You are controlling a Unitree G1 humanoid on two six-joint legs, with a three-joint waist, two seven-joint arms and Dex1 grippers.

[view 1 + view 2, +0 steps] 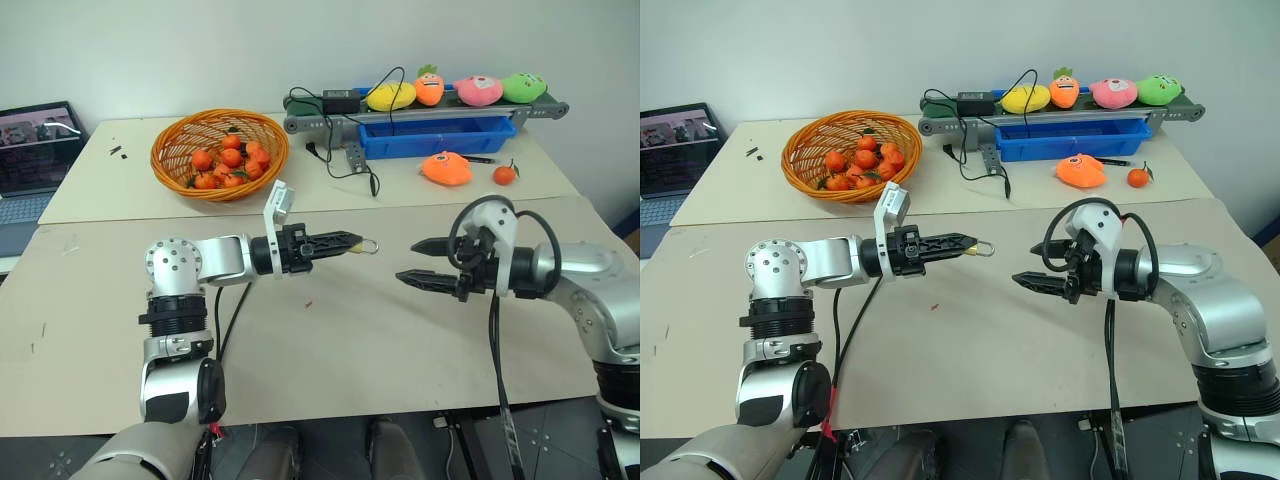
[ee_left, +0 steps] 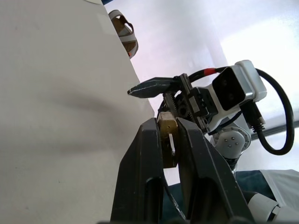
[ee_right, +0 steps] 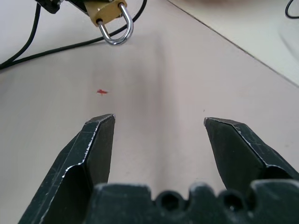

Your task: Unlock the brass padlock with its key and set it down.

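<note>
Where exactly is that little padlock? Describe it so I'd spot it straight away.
Start at the big beige table and find the left gripper, reaching level across the middle. Its black fingers are shut on the brass padlock, held above the tabletop. It is a tiny golden block with a silver shackle loop sticking out, unlike the round orange fruit in the wicker basket behind.

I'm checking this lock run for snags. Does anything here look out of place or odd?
Mostly no. The left gripper holds the brass padlock above the table, its shackle looking closed. The right gripper is open and holds nothing; I can't make out a key. A small red speck lies on the table.
</note>
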